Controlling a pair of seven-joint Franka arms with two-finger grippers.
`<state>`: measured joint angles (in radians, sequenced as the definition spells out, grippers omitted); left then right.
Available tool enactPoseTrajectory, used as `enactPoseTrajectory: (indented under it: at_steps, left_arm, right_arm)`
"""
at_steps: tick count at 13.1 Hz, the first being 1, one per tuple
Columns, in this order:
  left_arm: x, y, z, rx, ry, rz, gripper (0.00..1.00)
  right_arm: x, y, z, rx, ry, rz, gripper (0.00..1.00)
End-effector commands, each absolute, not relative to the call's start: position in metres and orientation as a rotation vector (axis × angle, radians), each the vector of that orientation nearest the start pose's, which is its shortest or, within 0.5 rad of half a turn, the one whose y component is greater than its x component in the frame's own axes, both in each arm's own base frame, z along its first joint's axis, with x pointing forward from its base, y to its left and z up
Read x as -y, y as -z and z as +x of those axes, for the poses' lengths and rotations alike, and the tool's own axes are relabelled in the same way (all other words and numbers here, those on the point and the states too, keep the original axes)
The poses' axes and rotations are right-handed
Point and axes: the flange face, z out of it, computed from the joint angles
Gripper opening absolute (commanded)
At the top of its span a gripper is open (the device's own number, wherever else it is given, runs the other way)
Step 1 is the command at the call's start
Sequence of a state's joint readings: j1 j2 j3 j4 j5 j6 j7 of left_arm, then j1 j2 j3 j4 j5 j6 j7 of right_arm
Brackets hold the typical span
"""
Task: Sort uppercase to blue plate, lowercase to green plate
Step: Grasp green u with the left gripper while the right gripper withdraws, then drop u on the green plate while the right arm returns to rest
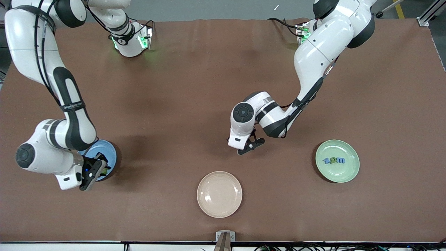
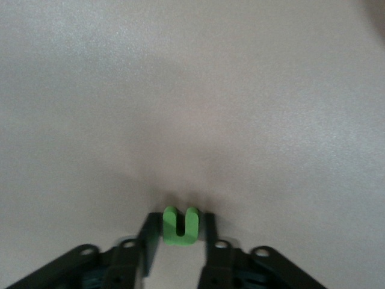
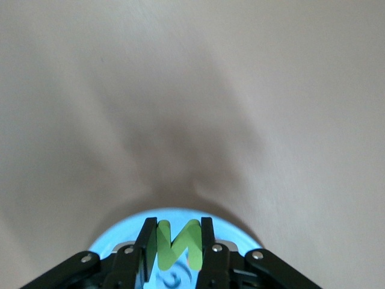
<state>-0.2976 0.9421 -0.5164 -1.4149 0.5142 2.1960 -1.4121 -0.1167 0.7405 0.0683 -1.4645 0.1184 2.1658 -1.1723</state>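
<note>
My right gripper [image 1: 103,166] is shut on the green N [image 3: 174,247] and holds it over the blue plate [image 1: 104,148], which also shows in the right wrist view [image 3: 120,238]. A blue letter [image 3: 174,280] lies on that plate under the gripper; any other capitals are hidden. My left gripper [image 1: 251,146] is low at the table's middle. Its fingers [image 2: 150,232] stand on either side of the green u [image 2: 180,227], with a thin gap on each side. The green plate [image 1: 337,174] holds the blue x [image 1: 327,160], the green q-like letter [image 1: 333,160] and the blue m [image 1: 340,160].
An empty beige plate [image 1: 219,209] lies near the front edge, nearer to the front camera than my left gripper. The brown table [image 1: 181,104] carries nothing else between the plates.
</note>
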Motion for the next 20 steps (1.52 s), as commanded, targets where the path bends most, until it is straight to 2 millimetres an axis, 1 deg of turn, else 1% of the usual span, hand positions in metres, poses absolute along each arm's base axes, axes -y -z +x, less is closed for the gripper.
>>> enactPoseTrajectory:
  at_steps: [1,2,3,5,6,7,8,9,10,11,12,13,14,16,17,18,19,20]
  left_arm:
    - [0.458,-0.179,0.562,0.669,0.005,-3.055,0.0]
    - [0.453,-0.189,0.569,0.668,0.033,-3.06,0.0]
    - [0.449,-0.204,0.575,0.655,0.087,-3.059,0.0]
    - [0.433,-0.241,0.591,0.669,0.157,-3.051,0.0]
    - [0.415,-0.258,0.603,0.632,0.173,-3.038,0.0]
    - [0.395,-0.273,0.612,0.574,0.172,-3.016,0.0]
    - [0.372,-0.287,0.623,0.507,0.165,-2.995,0.0]
    - [0.352,-0.298,0.632,0.465,0.158,-2.983,0.0]
    - [0.332,-0.31,0.641,0.443,0.164,-2.978,0.0]
    - [0.315,-0.317,0.649,0.421,0.16,-2.979,0.0]
    - [0.296,-0.321,0.657,0.397,0.148,-2.973,0.0]
    - [0.281,-0.321,0.661,0.398,0.126,-2.96,0.0]
    - [0.262,-0.319,0.666,0.394,0.09,-2.94,0.0]
    - [0.225,-0.322,0.672,0.329,0.025,-2.909,0.0]
    - [0.202,-0.324,0.677,0.315,0.013,-2.907,0.0]
    - [0.186,-0.325,0.68,0.291,-0.002,-2.913,0.0]
    - [0.168,-0.324,0.682,0.278,-0.023,-2.924,0.0]
    - [0.151,-0.319,0.682,0.283,-0.055,-2.93,0.0]
  right_arm:
    - [0.054,-0.227,0.704,1.416,0.05,-2.601,0.28]
    - [0.061,-0.223,0.701,1.399,0.033,-2.601,0.72]
    - [0.063,-0.223,0.701,1.396,0.03,-2.6,1.0]
    - [0.061,-0.233,0.704,1.4,0.049,-2.609,1.0]
    - [0.062,-0.238,0.705,1.388,0.053,-2.613,1.0]
    - [0.075,-0.256,0.709,1.324,0.09,-2.661,1.0]
    - [0.077,-0.275,0.712,1.253,0.12,-2.708,1.0]
    - [0.077,-0.295,0.713,1.167,0.146,-2.759,1.0]
    - [0.075,-0.319,0.714,1.048,0.178,-2.816,1.0]
    - [0.073,-0.339,0.713,0.947,0.196,-2.857,1.0]
    - [0.071,-0.36,0.709,0.878,0.194,-2.881,1.0]
    - [0.07,-0.38,0.705,0.813,0.185,-2.908,1.0]
    - [0.071,-0.397,0.699,0.765,0.174,-2.921,1.0]
    - [0.069,-0.442,0.678,0.636,0.087,-2.953,1.0]
    - [0.067,-0.462,0.668,0.563,0.068,-2.984,1.0]
    - [0.063,-0.485,0.658,0.507,0.061,-3.015,1.0]
    - [0.061,-0.501,0.652,0.486,0.058,-3.023,1.0]
    - [0.059,-0.518,0.645,0.454,0.076,-3.034,1.0]
